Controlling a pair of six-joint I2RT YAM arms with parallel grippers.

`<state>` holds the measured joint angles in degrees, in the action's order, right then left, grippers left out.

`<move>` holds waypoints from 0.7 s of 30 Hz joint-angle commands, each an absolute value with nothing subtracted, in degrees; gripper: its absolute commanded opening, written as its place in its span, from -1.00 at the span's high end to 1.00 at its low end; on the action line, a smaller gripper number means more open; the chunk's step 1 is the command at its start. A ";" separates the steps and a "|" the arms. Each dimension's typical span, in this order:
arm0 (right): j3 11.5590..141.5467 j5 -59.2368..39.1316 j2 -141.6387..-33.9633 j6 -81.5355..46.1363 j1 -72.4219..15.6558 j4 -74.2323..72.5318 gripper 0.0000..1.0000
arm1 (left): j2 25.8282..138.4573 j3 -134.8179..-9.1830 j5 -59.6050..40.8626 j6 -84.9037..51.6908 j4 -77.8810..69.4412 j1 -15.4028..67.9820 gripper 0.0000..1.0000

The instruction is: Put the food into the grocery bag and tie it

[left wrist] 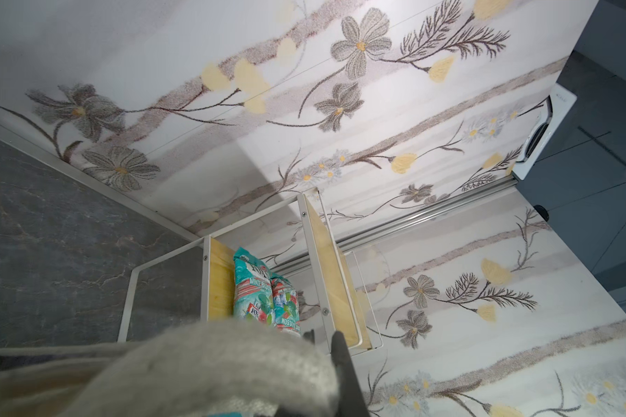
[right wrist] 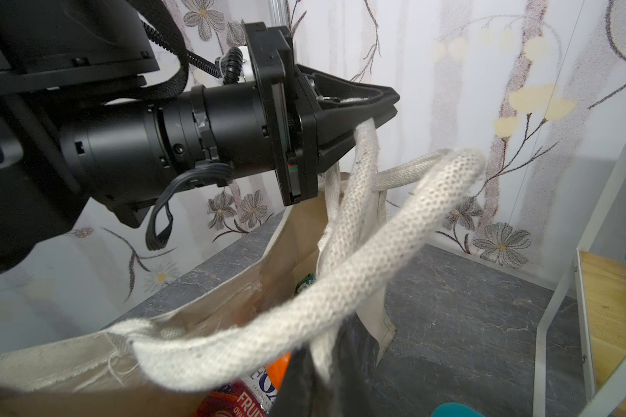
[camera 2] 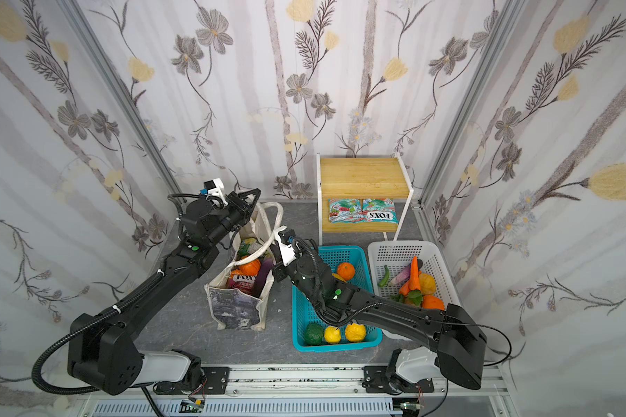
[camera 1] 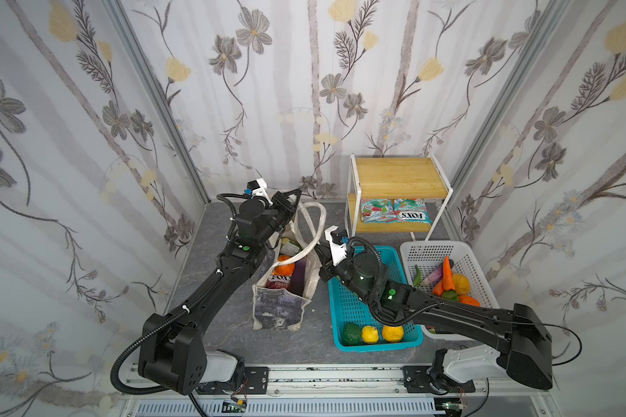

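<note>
Right wrist view gives you the clearest reading. The left gripper (right wrist: 387, 104) is clenched on one cream woven rope-like handle loop (right wrist: 364, 144), which drops from the jaws toward the far wall of the cream canvas grocery bag with the dark grey-blue printed panel (camera 1: 279, 310). The second cream woven handle loop (right wrist: 376, 231) arcs above the bag's mouth and crosses in front of the first. Note the governing relation. The bag's long axis runs from its printed near wall to its far wall. The left gripper sits above the far end, and the right gripper (camera 1: 319, 252) sits just beside the bag's right rim. Both loops therefore overlap over the mouth, between the two tools. The right gripper's jaws are closed. One dark finger (right wrist: 297, 379) shows with a strand of the second loop running into it, so treat it as grasping that loop. Inside the bag you can see an orange toy fruit (camera 1: 284, 269) and a red glossy snack packet (camera 1: 278, 283). Expect the next move to open the right gripper and let go of its loop. Watch for the bag tipping as the loop comes free.
</note>
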<state>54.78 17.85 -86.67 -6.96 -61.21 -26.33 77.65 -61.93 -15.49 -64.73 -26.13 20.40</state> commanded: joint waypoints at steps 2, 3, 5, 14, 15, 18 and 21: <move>53.50 9.30 -85.24 -9.12 -58.73 -28.35 0.42 | 74.47 -59.96 -16.12 -64.78 -29.61 20.44 1.00; 53.08 7.57 -84.81 -9.88 -57.86 -28.25 0.10 | 73.54 -59.37 -16.37 -64.90 -29.62 20.43 1.00; 52.12 5.53 -83.43 -11.38 -56.26 -28.23 -0.29 | 72.35 -58.03 -17.05 -65.08 -29.54 20.43 1.00; 47.66 0.88 -79.78 -11.64 -47.63 -28.27 -0.59 | 69.17 -55.27 -18.38 -65.57 -29.60 19.87 1.00; 47.87 0.20 -80.34 -12.22 -47.46 -27.79 -0.59 | 69.26 -55.49 -18.66 -65.57 -29.56 19.84 1.00; 50.19 -2.00 -82.20 -12.51 -43.45 -24.52 -0.62 | 69.28 -56.24 -19.74 -65.83 -29.58 19.30 1.00; 52.38 -2.22 -82.93 -11.98 -42.44 -20.38 -0.98 | 69.04 -56.25 -20.42 -65.82 -29.58 18.40 1.00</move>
